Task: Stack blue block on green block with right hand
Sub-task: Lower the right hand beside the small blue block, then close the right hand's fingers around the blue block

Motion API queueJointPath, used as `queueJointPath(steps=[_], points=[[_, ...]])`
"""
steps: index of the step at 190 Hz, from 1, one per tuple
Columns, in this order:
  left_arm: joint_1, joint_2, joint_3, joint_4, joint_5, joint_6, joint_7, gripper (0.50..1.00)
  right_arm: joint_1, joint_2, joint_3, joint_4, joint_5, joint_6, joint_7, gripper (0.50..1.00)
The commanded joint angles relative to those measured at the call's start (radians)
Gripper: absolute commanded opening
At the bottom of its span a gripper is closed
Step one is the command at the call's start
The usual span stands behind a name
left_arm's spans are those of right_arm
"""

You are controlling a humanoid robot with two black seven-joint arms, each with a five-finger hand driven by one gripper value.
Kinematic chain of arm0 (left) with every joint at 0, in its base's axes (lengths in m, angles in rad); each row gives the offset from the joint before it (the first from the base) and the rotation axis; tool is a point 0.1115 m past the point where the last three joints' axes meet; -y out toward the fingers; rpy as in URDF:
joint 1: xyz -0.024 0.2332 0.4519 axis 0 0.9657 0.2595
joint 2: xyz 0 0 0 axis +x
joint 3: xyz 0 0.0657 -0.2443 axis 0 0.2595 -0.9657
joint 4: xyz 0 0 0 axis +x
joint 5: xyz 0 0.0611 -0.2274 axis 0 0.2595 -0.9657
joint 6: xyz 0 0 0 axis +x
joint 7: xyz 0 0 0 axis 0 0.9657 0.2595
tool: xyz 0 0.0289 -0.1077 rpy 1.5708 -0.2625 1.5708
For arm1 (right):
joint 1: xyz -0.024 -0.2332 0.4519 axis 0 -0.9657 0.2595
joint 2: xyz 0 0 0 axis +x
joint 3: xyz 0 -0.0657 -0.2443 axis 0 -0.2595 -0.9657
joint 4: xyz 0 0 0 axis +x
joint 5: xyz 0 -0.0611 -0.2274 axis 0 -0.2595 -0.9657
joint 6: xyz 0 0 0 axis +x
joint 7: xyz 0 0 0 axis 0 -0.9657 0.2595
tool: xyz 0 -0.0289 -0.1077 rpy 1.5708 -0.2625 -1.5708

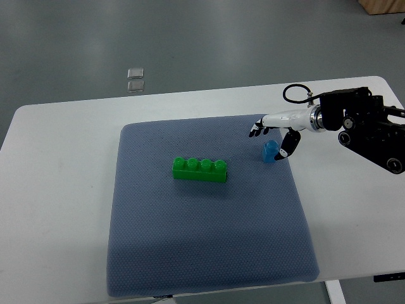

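The robot's right hand (273, 139) reaches in from the right edge over a white table (57, 164), its white fingers with black tips spread apart – the upper fingers (257, 130) extend leftward above the mat while the thumb (286, 147) angles down beside the blue block (270, 151). The thumb appears to touch the block's right side, though from this steep overhead angle it is not clear whether the hand has any real grip; the fingers are not closed around it. The blue block, small and translucent-looking, stands on the mat just below the palm, between the upper fingers and the thumb.

The green block (200, 169) – a long, glossy plastic brick with four round studs in a row along its top – lies near the centre of the mat, well to the left of the hand and apart from the blue block. The mat (158, 253) is a grey-blue square with rounded corners and a fine woven, dotted texture. Behind the hand, a silver wrist joint leads to a bulky black forearm (370, 126) with a looped black cable. Two small clear squares (135, 79) sit on the grey floor beyond the table's far edge
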Motion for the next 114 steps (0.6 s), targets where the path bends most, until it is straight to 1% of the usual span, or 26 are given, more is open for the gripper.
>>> queueJointPath(steps=[1,55,114], points=[[0.000,0.000,0.000,0.000,0.000,0.000,0.000,1.000,-0.001,0.003,-0.004,-0.002,-0.005,0.001,-0.001,0.809],[0.000,0.000,0.000,0.000,0.000,0.000,0.000,1.000,-0.001,0.003,-0.015,-0.006,-0.009,-0.003,-0.001,0.770],[0.000,0.000,0.000,0.000,0.000,0.000,0.000,1.000,0.002,0.005,-0.015,-0.014,-0.011,-0.009,-0.001,0.764]])
